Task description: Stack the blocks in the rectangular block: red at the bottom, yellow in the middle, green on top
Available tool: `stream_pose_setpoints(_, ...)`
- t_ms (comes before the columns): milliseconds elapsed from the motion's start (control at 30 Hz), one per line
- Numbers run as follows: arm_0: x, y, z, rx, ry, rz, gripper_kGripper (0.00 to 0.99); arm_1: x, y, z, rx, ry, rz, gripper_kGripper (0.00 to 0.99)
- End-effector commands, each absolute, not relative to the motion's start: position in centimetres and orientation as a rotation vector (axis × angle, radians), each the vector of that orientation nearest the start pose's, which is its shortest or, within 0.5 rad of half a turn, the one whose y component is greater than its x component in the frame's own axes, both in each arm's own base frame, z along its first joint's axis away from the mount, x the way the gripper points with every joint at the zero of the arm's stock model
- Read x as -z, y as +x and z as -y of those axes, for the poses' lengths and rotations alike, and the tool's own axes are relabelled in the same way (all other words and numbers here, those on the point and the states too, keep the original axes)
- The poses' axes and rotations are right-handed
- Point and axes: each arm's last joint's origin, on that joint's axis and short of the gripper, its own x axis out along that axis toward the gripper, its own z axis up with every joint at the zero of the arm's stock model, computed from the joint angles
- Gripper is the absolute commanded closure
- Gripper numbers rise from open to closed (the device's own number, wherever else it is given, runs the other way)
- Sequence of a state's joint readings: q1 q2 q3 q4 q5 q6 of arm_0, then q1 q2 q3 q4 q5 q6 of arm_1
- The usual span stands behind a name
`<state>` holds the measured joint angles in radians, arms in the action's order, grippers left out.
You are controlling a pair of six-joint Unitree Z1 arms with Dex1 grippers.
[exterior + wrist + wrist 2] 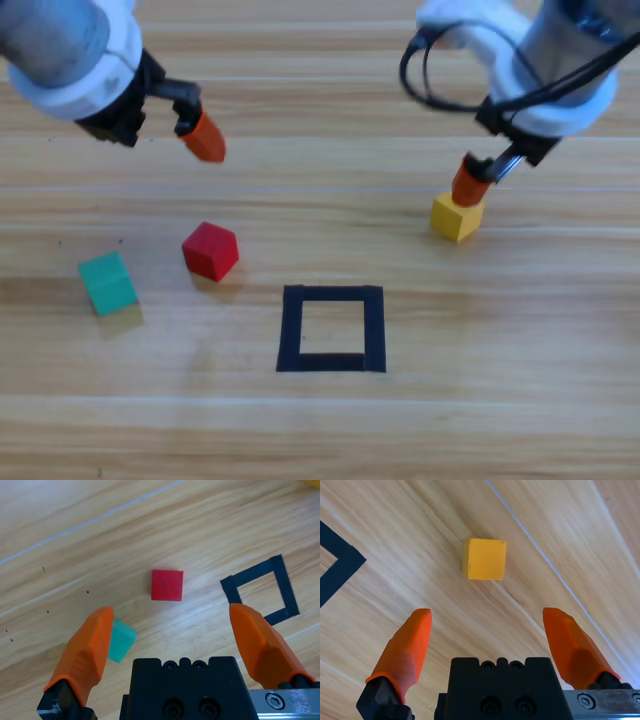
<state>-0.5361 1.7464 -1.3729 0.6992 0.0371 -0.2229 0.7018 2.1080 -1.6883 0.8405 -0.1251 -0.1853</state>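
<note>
While both arms hang over the wooden table [320, 430], nothing is stacked yet. Landmark: the black tape square [331, 328], lying low and centre in the high view w/ bare wood inside and no cube in it.

Left arm: enters top left, well up and left of the square. Left gripper [175, 630] has its jaws spread wide and holds nothing; in its wrist view the red cube shows in the gap between the jaws, farther off on the table.

Right arm: enters top right, up and right of the square. Right gripper [485, 630] likewise released, jaws wide apart, hovering just over the yellow cube w/o grasping it.

Cubes, all resting on the wood outside the tape:
- Red cube [210, 250]: left of the square, near it.
- Green cube [108, 283]: further left, beyond the red one, apart from it.
- Yellow cube [457, 216]: up and right of the square.
</note>
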Motion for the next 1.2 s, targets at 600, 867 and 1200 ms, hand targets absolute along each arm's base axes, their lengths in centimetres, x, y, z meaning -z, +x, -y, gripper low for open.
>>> stream_pose_setpoints(600,-24.1,35.2,20.0,0.278,0.237,-1.371,0.000,-14.9,39.5,-30.0,-0.586,-0.759,-1.312,0.068)
stream_pose_setpoints(867,-21.2,35.3,21.2,0.266,0.265,-1.437,0.000,-13.1,41.4,-29.5,-0.578,-0.737,-1.376,0.182)
stream_pose_setpoints(1200,-18.5,35.3,22.2,0.267,0.278,-1.457,0.004,-13.1,41.1,-28.7,-0.597,-0.695,-1.451,0.978)
